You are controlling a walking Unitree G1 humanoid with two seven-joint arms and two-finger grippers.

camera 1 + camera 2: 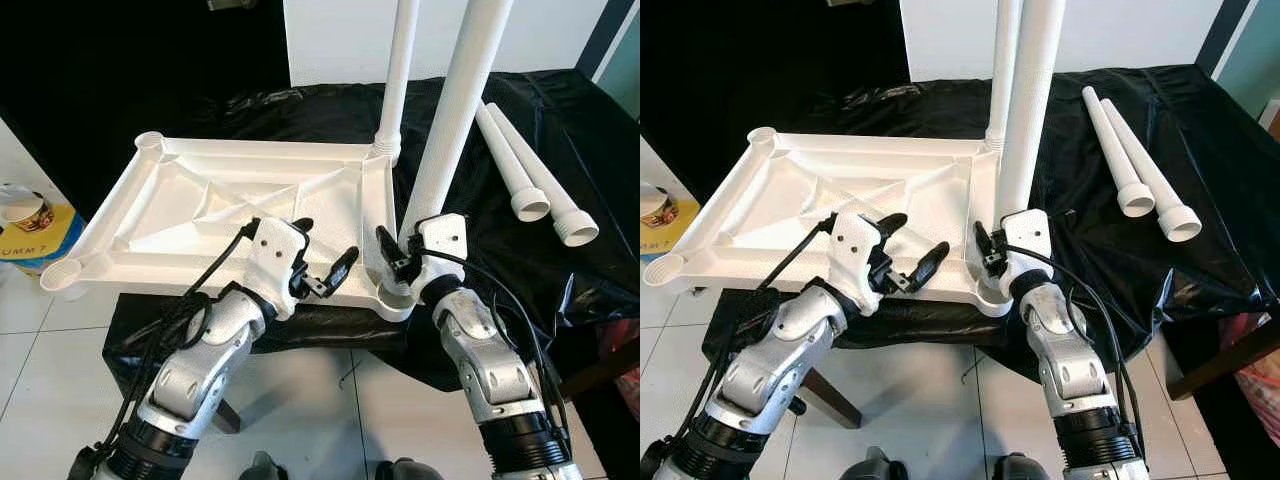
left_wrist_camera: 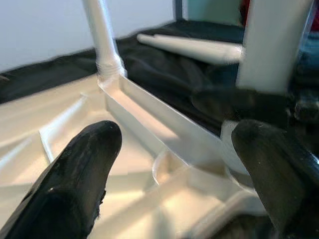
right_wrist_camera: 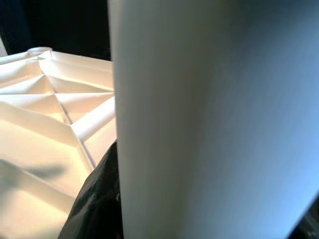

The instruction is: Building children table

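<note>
White tabletop and white legs lie on a glossy black cloth; yellow box on pale tiled floor.

The yellow box on the floor bears cut-off letters "UMM 7".

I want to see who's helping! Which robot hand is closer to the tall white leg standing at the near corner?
Right. The right gripper is clamped on that leg; the left gripper, open, hovers over the tabletop beside it.

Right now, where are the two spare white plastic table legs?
The two spare white plastic table legs lie side by side on the black cloth, on the robot's right, beyond the upturned white tabletop.
</note>
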